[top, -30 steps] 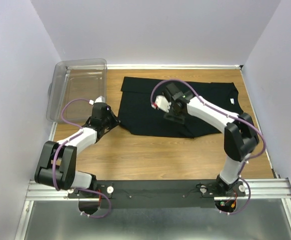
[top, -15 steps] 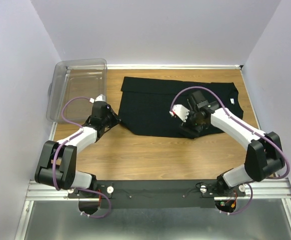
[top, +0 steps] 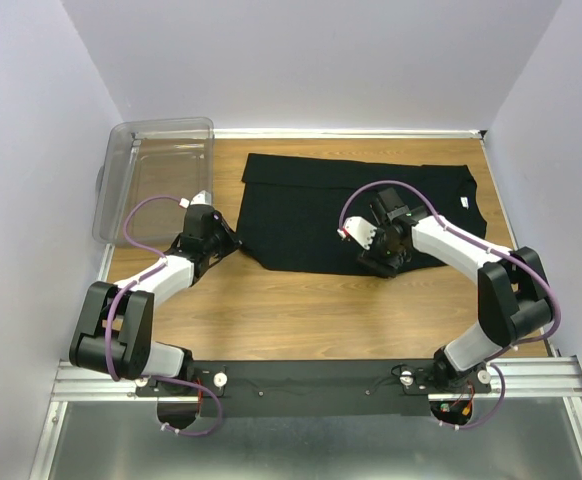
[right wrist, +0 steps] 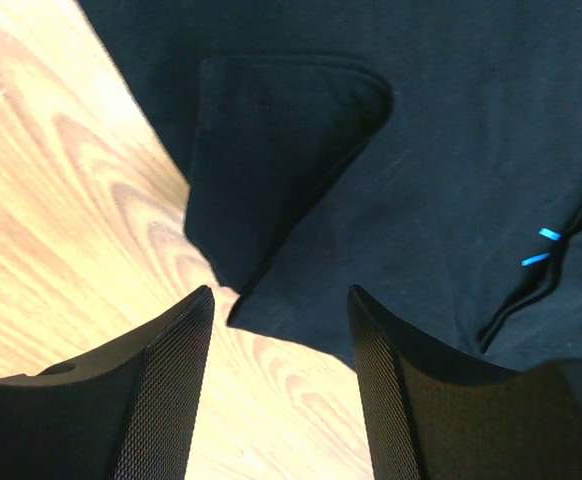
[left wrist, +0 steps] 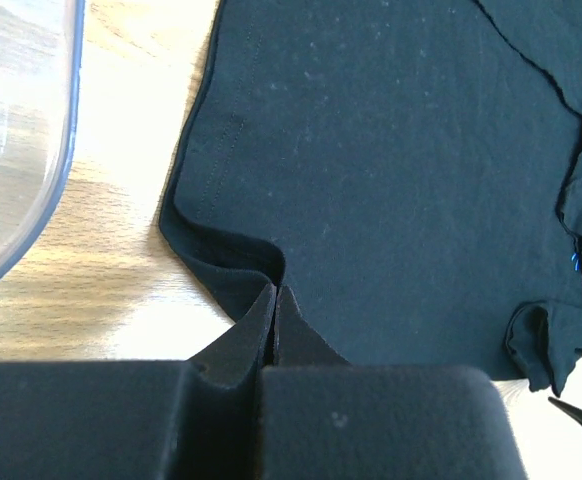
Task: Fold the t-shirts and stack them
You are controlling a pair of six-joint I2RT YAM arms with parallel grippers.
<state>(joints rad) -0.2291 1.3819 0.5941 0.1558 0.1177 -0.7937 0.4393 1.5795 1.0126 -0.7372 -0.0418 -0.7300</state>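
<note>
- Since a second ago the right gripper (top: pixel 375 257) has been sliding from the shirt's middle to its near edge. It is hanging there with jaws part open, gripping nothing.
- The left gripper (left wrist: pixel 274 300) is pinching a ridge of hem at the near-left corner of the t-shirt (top: pixel 291 205).
- That matte black t-shirt is lying flat on the far half of the wood-grain bench (top: pixel 301 310).
- Only the right wrist view is showing a rounded folded flap (right wrist: pixel 271 160) clearly.
- A clear plastic bin (top: pixel 151 170) is sitting at the far-left corner.
</note>
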